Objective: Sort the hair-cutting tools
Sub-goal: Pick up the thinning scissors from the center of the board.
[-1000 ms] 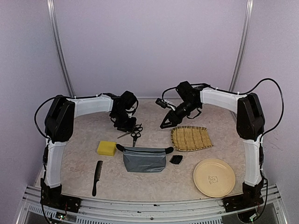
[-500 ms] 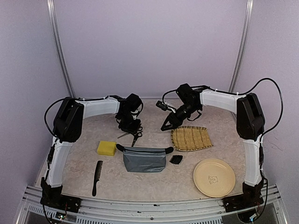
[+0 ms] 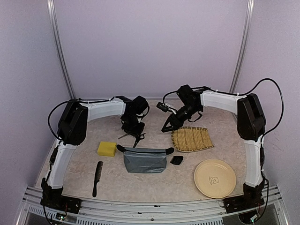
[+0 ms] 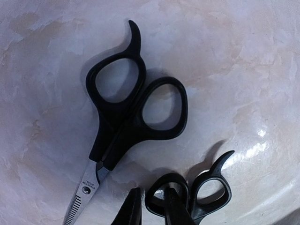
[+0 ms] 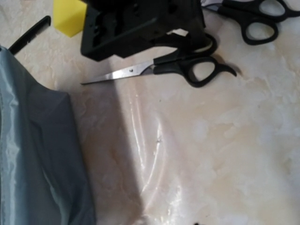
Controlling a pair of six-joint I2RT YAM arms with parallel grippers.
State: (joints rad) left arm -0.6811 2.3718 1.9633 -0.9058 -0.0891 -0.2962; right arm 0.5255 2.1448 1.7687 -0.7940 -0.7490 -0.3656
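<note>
Plain scissors [image 5: 157, 69]: upper mid of R wrist view, blade pointing left, rings to the right. In top view they sit left of centre, just above the pouch [image 3: 144, 160]. L gripper [image 4: 153, 202] is closing on one ring: one finger looks threaded thru the hole, the other outside, so it's about to pinch the ring wall. Handling, my est.: light, rigid steel + hard plastic, blades slick & pointed. A ring grip will prob let it swing; the shank near the pivot screw would be steadier. Thinning shears [image 4: 117, 136] lie just beside, centre of L wrist view, toothed blade at lower left, not touching afaict. There's small engraving by their pivot, too small to read. Comb [image 3: 97, 178] is lower left, clipper guard [image 3: 176, 160] just right of the pouch, sponge [image 3: 107, 148] upper left of it. R gripper [image 3: 168, 125] hovers left of bamboo tray [image 3: 191, 139]; can't tell if open or closed, nothing seen in it. Plate [image 3: 206, 171] lower right has a centre emblem, unreadable.
</note>
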